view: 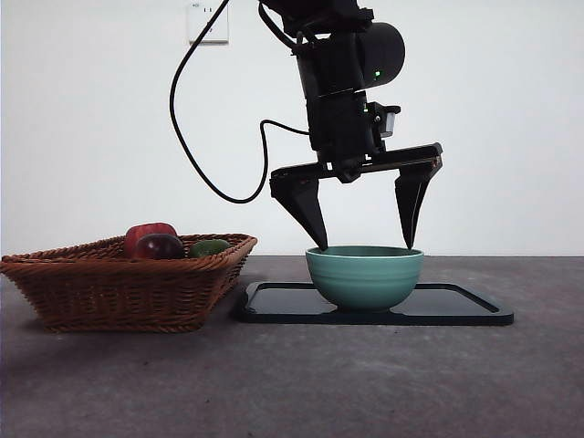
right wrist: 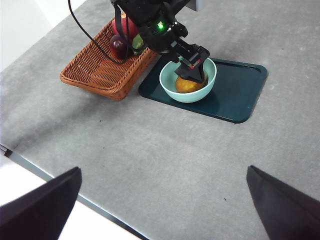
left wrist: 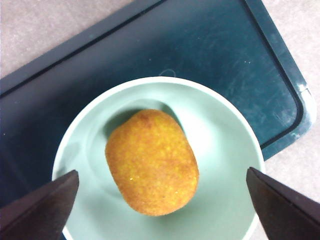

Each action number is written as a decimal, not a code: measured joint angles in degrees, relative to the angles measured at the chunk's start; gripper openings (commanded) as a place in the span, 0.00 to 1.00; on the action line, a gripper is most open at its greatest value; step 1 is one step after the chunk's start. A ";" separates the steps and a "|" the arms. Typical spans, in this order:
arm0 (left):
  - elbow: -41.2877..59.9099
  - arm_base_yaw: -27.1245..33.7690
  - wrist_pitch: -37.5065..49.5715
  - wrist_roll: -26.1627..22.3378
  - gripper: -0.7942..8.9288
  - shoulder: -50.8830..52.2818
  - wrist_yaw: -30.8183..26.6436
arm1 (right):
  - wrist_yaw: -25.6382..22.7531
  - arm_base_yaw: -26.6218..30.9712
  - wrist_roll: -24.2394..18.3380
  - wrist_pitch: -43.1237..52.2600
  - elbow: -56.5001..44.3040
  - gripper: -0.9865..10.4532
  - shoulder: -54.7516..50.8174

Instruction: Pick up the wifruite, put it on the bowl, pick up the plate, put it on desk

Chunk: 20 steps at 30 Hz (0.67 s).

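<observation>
On your left the wicker basket keeps the dark red fruit and green fruit; to its right the wifruite lies inside the bowl, which stands on the dark tray. Your left gripper hangs over the bowl's rim, jaws spread wide, holding nothing. Your right gripper waits high over the desk, jaws also spread.

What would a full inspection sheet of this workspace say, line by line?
Surface: grey desk, mottled.
Job's things: orange fruit lies in the bowl; bowl stands on the dark tray.
Clutter: wicker basket beside the tray, holding red, purple and green fruit.
Grippers: left gripper open just above the bowl rim; right gripper open, high over the desk.
Cables: black cable hangs from the left arm.
Surroundings: white wall, socket.
</observation>
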<state>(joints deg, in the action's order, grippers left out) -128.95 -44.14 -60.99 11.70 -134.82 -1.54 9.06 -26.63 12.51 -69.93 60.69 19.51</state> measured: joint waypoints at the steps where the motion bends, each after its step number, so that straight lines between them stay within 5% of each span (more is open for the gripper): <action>1: 0.00 -0.02 0.04 0.00 0.65 -0.15 0.00 | 0.00 0.00 0.00 -0.15 0.00 0.57 0.00; 18: -0.15 -0.24 1.46 -0.31 0.57 -3.65 -0.13 | 0.00 0.00 0.44 -1.25 0.00 0.57 0.00; 20: -0.15 -0.24 2.05 -0.46 0.47 -3.85 -0.15 | 0.00 0.00 0.42 -1.25 0.00 0.57 0.00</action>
<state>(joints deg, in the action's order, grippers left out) -129.10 -44.38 -58.94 11.25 -138.67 -1.69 9.06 -26.63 12.93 -71.18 60.69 19.51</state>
